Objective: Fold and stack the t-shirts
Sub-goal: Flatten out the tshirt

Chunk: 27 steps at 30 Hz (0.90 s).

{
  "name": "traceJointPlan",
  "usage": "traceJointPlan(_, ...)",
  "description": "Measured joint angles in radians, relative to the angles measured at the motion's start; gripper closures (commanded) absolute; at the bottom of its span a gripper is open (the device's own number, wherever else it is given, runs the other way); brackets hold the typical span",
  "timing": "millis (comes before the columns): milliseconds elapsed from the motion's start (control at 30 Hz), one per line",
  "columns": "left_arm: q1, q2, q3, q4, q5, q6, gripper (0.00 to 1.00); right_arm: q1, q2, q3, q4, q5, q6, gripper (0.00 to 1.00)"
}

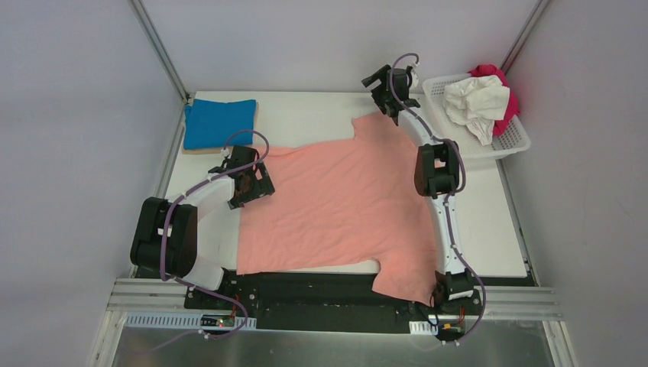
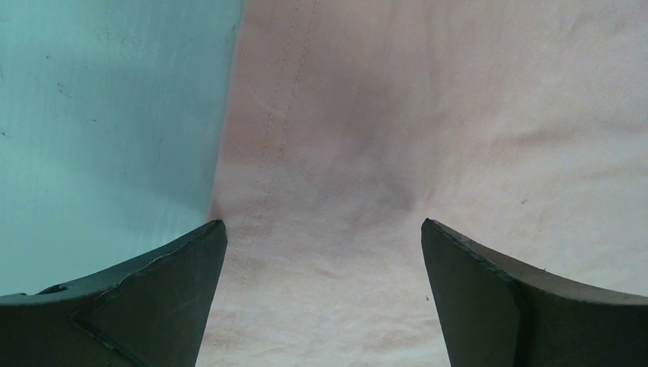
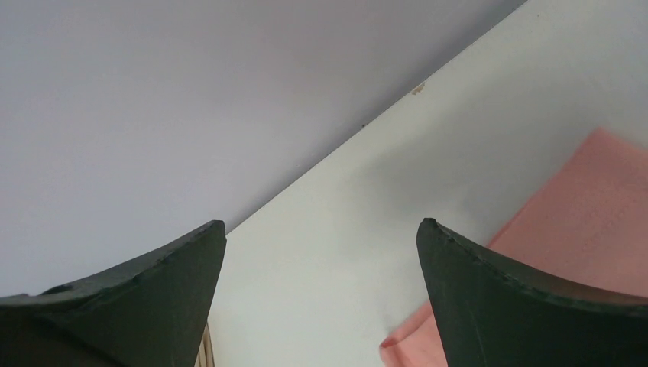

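Note:
The salmon-pink t-shirt (image 1: 336, 202) lies spread flat across the middle of the table, one sleeve hanging over the near edge. My left gripper (image 1: 248, 183) is open over the shirt's left hem; the left wrist view shows the stitched hem (image 2: 264, 168) between its fingers, which hold nothing. My right gripper (image 1: 382, 84) is open and empty at the far side, above the shirt's far sleeve, whose corner shows in the right wrist view (image 3: 565, 222). A folded bright blue t-shirt (image 1: 219, 122) lies at the far left. White (image 1: 475, 103) and magenta (image 1: 500, 80) shirts lie crumpled in the basket.
The white lattice basket (image 1: 512, 141) stands at the far right corner. A thin tan board (image 1: 200, 151) lies under the blue shirt. Grey walls close in the table on three sides. The table's near edge meets a black rail (image 1: 306, 287).

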Motion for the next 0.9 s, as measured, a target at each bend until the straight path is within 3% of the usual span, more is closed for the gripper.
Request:
traceJointPlan(133,0.000,-0.001,0.011,-0.013,0.020,-0.001,0.01,0.002,-0.116,-0.124,-0.024,-0.007,-0.068,0.00)
traceJointPlan(367,0.000,-0.016,0.134,-0.040,0.050,-0.015,0.01,0.022,-0.642,-0.797,-0.100,-0.047,-0.187,0.01)
traceJointPlan(500,0.000,0.007,0.258,-0.038,0.052,-0.025,0.01,0.067,-0.826,-1.027,-0.111,-0.060,-0.211,0.01)
traceJointPlan(733,0.000,0.252,0.468,-0.007,0.051,-0.026,0.01,0.103,-0.881,-1.270,-0.124,-0.074,-0.203,0.00)
traceJointPlan(900,0.000,0.425,0.578,-0.003,0.055,-0.014,0.01,0.076,-0.885,-1.287,-0.120,-0.052,-0.184,0.00)
